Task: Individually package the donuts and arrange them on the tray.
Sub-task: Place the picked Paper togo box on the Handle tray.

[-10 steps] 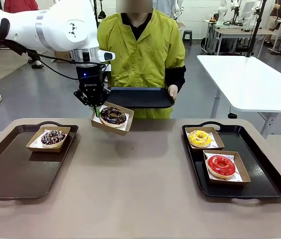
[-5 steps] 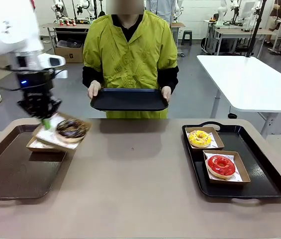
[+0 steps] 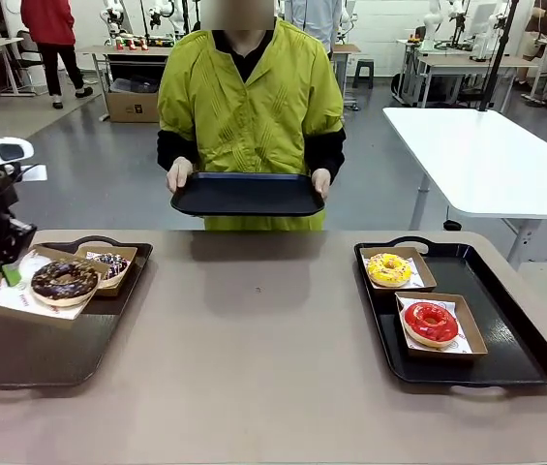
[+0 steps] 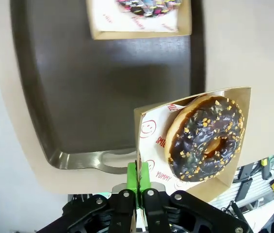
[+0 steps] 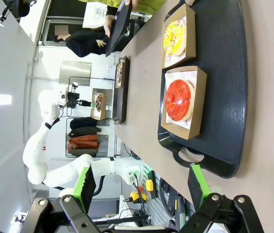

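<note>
My left gripper (image 3: 9, 272) is shut on the rim of a cardboard box (image 3: 21, 298) holding a chocolate donut (image 3: 64, 279), which hangs tilted over the left tray (image 3: 31, 354). In the left wrist view the green pads (image 4: 138, 180) pinch the box's edge (image 4: 144, 127) and the donut (image 4: 207, 138) lies inside. A second chocolate donut with sprinkles (image 3: 112, 263) sits boxed at the tray's far end. On the right tray (image 3: 505, 334) are a boxed yellow donut (image 3: 389, 268) and a boxed red donut (image 3: 431, 322). My right gripper (image 5: 141, 187) is open, above the table by the right tray (image 5: 224, 73).
A person in a yellow-green coat stands at the far side holding a black tray (image 3: 247, 194) level with both hands. The brown table (image 3: 254, 349) lies bare between the two trays. A white table (image 3: 486, 160) stands at the back right.
My left arm has swung from in front of the person to the left and down, carrying the boxed chocolate donut over the left tray. The right tray's donuts have not moved.
</note>
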{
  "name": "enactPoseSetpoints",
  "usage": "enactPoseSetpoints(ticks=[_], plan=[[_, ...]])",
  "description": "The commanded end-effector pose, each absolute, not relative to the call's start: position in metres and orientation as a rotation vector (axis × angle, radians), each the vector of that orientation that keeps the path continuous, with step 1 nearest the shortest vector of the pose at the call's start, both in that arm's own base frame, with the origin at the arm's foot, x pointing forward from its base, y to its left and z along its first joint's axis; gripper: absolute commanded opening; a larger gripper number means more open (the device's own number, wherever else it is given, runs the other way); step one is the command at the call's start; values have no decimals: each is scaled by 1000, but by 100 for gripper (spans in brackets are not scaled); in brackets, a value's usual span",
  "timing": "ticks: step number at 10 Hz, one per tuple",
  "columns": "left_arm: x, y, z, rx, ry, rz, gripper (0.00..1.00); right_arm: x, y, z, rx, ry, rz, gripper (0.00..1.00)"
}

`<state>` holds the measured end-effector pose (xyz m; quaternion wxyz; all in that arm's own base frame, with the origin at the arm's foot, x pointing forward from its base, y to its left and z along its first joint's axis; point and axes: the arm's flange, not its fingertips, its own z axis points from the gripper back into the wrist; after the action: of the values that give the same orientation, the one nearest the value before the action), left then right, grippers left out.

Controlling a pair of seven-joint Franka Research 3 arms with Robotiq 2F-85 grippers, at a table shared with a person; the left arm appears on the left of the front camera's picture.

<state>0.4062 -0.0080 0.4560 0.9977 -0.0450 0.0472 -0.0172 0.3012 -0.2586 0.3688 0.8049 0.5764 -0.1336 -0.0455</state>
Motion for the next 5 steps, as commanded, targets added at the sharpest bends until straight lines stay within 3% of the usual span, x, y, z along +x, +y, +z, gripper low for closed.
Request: enactPoseSetpoints(ticks=[1,5], plan=[[398,13,442,-71,91,-20,1,300,-258,372,1242,-292,-100,100],[399,23,437,-75,120,6,1,300,-258,372,1242,-292,-100,100]])
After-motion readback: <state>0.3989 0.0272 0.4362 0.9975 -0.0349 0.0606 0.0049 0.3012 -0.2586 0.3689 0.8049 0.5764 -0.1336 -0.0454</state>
